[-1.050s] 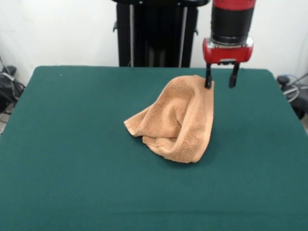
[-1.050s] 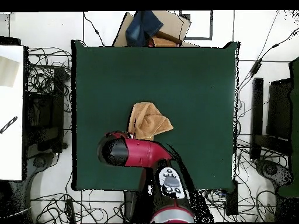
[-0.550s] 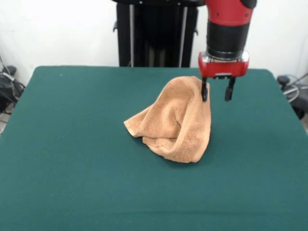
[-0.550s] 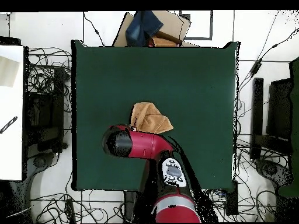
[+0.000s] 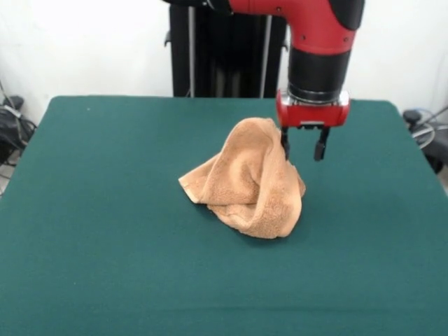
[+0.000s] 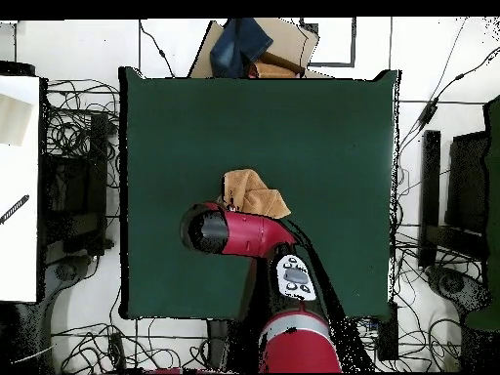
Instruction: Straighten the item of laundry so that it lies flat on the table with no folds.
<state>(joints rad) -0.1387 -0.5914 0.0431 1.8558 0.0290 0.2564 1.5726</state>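
Observation:
The item of laundry is a tan terry towel, bunched into a rumpled mound right of the table's middle, with folds running down its side. In the overhead view the item of laundry pokes out from under the red arm, which hides the gripper there. My gripper hangs open just over the mound's upper right edge. One finger is against the cloth and nothing sits between the two fingers. The green table spreads wide around the towel.
A cardboard box with a blue cloth stands beyond the table's edge in the overhead view. Cables lie on the floor around the table, and a white surface stands to one side.
The gripper has come lower and shifted left in the front view, staying open. The towel's raised top edge has sagged and the mound sits lower.

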